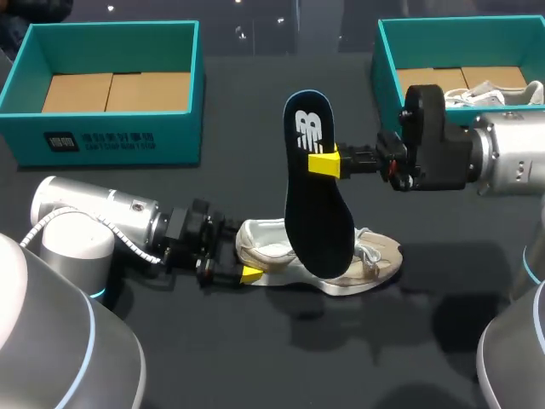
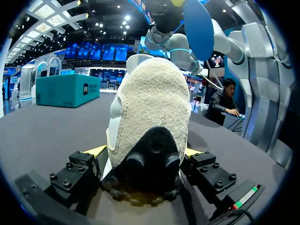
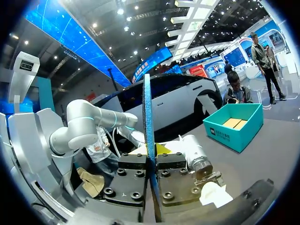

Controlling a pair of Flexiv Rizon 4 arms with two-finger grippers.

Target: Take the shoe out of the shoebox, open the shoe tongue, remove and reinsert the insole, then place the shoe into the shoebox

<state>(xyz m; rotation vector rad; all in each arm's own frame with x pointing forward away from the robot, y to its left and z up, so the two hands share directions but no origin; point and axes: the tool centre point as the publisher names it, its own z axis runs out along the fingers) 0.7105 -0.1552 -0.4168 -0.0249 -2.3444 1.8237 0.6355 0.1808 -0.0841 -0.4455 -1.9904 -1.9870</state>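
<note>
Centre frame, your right gripper pinches the dark insole upright over the shoe, its heel clamped by your left gripper at lower left; likely next, feed the insole's toe into the opening.

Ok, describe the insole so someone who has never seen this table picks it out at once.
In the middle of the dark table, a pale shoe lies with its heel held in the left gripper. Standing upright over it, pinched by the right gripper, is the insole: the only flat, dark navy, foot-shaped piece, with a white logo near its upper end.
</note>
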